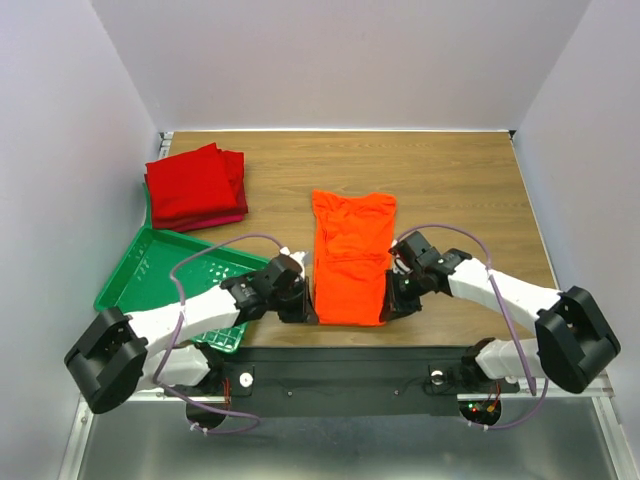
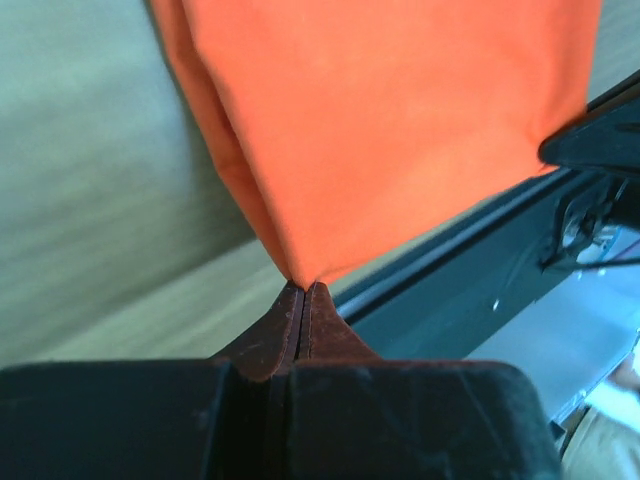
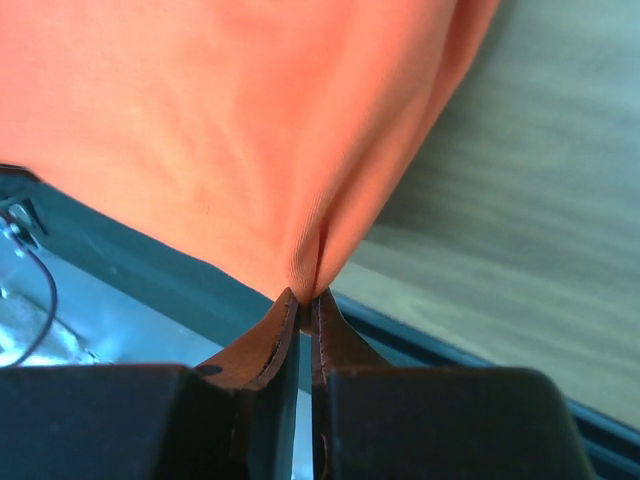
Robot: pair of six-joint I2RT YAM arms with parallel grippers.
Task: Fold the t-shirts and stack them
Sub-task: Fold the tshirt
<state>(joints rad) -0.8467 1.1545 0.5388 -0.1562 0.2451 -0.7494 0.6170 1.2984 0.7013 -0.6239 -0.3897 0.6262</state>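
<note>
The orange t-shirt [image 1: 350, 260] lies in the middle of the counter [image 1: 470, 190] as a long narrow strip running near to far, its sides already folded in and its near hem at the counter's near edge. The left gripper [image 1: 311, 316] is pinched closed on the near left corner and the right gripper [image 1: 389, 311] on the near right corner. In each wrist view the fingertips meet on a small peak of orange cloth, with the fabric fanning away from it. The red t-shirts [image 1: 197, 187] sit folded in a flat pile at the far left, well apart from the orange one, just beyond the green tray [image 1: 150, 265]. The cloth looks thin, light and limp, so it will probably sag between the two holds and drape rather than keep an edge. The corners seem the right place to hold, provided every layer is caught; a bite this close to the tip could let an inner layer slip free and open the fold. Carrying both corners evenly toward the far end should halve the strip before it joins the red pile.
</note>
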